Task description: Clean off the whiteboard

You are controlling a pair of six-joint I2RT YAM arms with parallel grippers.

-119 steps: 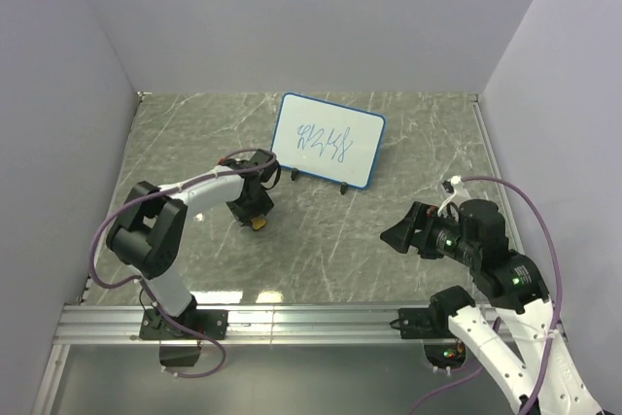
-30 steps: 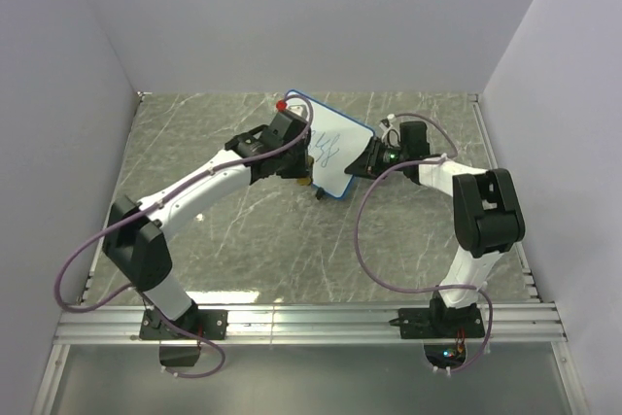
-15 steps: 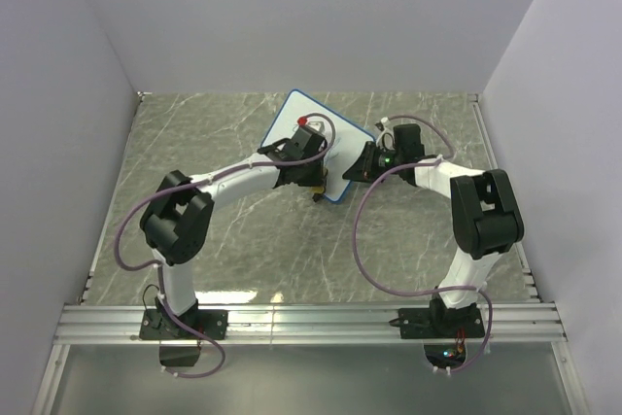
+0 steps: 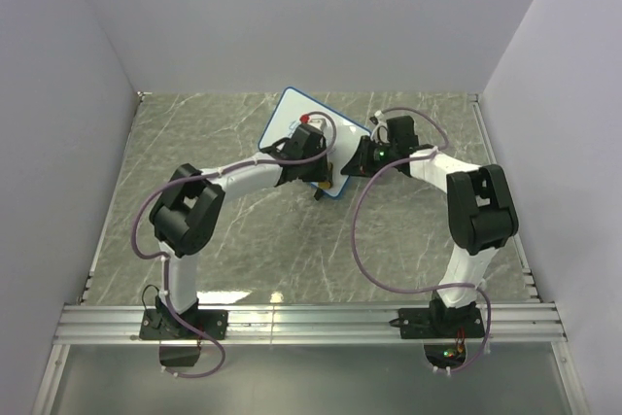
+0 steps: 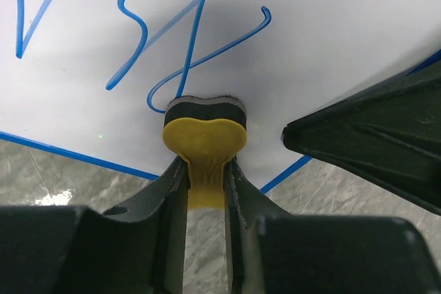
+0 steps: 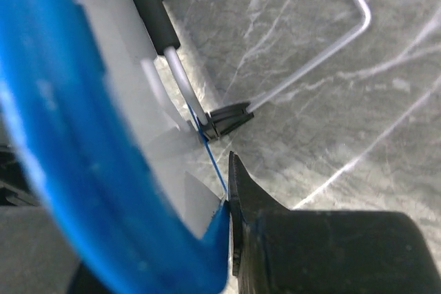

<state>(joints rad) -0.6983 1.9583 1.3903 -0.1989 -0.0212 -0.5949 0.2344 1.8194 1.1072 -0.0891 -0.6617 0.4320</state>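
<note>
Blue-framed whiteboard (image 4: 287, 116) upright, long axis diag, far-left to near-right, face near-left.

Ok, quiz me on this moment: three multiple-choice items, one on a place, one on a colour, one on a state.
1. What does the yellow eraser touch?
A. the whiteboard, near its lower edge
B. the table
C. nothing

2. What colour are the scribbles?
A. red
B. blue
C. black

3. What is the left gripper doing?
A. hanging open
B. clamping the board's frame
C. shut on the eraser

Answers:
1 A: the left wrist view shows its pad against the white surface just above the board's lower edge.
2 B: every stroke is blue.
3 C: it pinches the eraser's stem from both sides.
</note>
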